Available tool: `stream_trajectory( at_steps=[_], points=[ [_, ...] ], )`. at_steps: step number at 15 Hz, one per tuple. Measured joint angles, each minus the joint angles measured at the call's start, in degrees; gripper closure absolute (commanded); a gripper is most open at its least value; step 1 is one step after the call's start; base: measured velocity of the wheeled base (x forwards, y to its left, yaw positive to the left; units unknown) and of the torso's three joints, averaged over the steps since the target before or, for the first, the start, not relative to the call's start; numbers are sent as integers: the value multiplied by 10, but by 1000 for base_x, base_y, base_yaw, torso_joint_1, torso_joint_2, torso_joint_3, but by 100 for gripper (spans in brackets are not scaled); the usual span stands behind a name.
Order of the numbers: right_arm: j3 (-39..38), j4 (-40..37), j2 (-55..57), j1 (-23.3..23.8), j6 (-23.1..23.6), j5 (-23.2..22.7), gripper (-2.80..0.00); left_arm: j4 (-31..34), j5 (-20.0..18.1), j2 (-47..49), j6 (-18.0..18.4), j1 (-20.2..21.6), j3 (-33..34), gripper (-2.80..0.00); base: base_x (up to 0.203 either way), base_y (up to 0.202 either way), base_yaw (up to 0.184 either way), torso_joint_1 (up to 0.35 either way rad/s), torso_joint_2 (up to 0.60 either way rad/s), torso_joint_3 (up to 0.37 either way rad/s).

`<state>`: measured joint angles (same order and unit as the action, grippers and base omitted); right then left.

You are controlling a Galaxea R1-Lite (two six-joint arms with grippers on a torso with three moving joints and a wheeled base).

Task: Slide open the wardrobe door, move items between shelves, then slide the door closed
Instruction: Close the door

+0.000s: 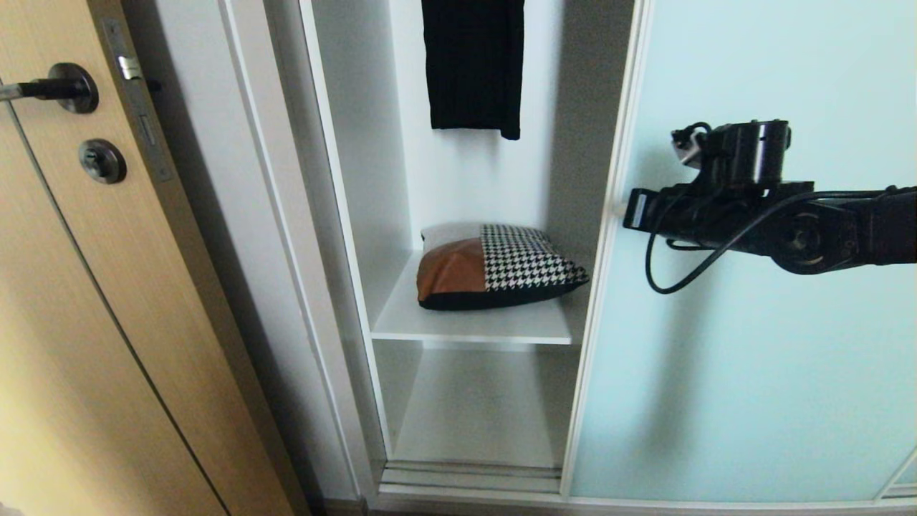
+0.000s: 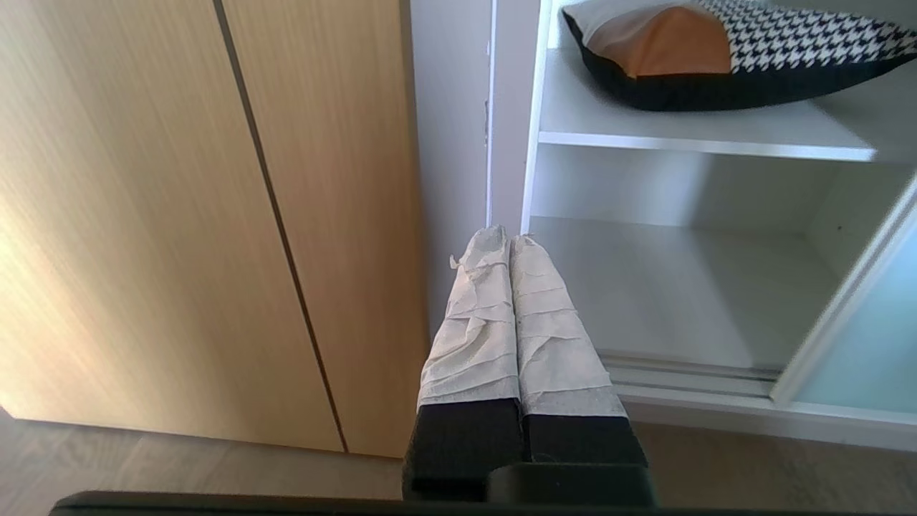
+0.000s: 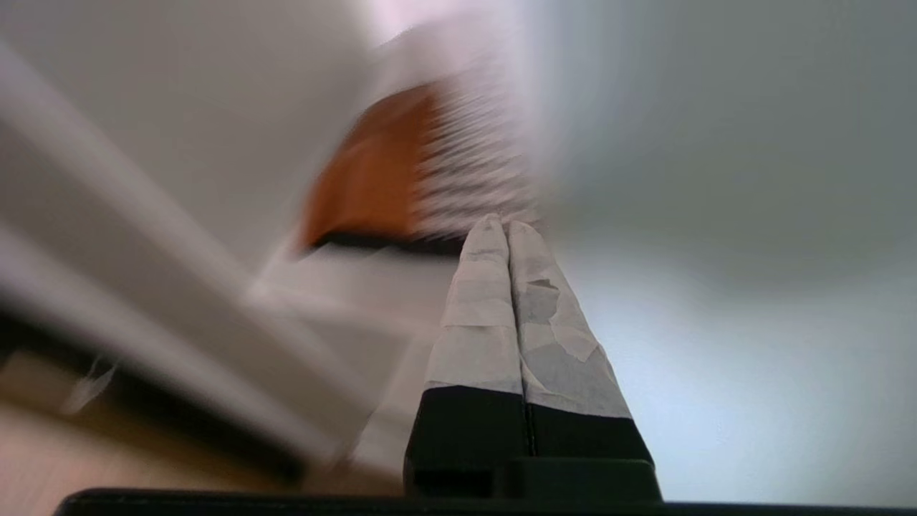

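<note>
The sliding wardrobe door point(image 1: 752, 358), pale aqua glass in a slim white frame, stands slid to the right, leaving the left bay open. A patchwork cushion point(image 1: 494, 269) lies on the upper shelf point(image 1: 466, 326); the lower shelf point(image 1: 473, 416) is bare. My right gripper point(image 1: 622, 210) is shut and empty, its taped tips at the door's left frame edge, level with the cushion. In the right wrist view the gripper point(image 3: 507, 223) points toward the blurred cushion point(image 3: 387, 165). My left gripper point(image 2: 509, 233) is shut and empty, low before the wardrobe's left post, below the cushion point(image 2: 702, 43).
A light wood hinged door point(image 1: 86, 322) with a lever handle point(image 1: 50, 87) stands left of the wardrobe. A black garment point(image 1: 473, 64) hangs above the cushion. The door's floor track point(image 1: 469, 476) runs along the bottom of the opening.
</note>
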<state>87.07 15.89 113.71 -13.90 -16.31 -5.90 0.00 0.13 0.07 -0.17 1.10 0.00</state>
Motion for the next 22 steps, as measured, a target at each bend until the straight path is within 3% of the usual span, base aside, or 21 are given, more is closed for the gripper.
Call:
stream_trajectory(
  at_steps=[6,10,16,22],
  points=[
    [-20,5,-9,-75,-1,25,0,0,0,0,0,0,0,0,0,0,0,0,0,0],
    [-87,7,-78,-79,4,33,0,0,0,0,0,0,0,0,0,0,0,0,0,0],
    [-248,-18,-319,-40,43,23,0,0,0,0,0,0,0,0,0,0,0,0,0,0],
    [-539,-69,-663,43,163,11,0,0,0,0,0,1,0,0,0,0,0,0,0,0]
  ],
)
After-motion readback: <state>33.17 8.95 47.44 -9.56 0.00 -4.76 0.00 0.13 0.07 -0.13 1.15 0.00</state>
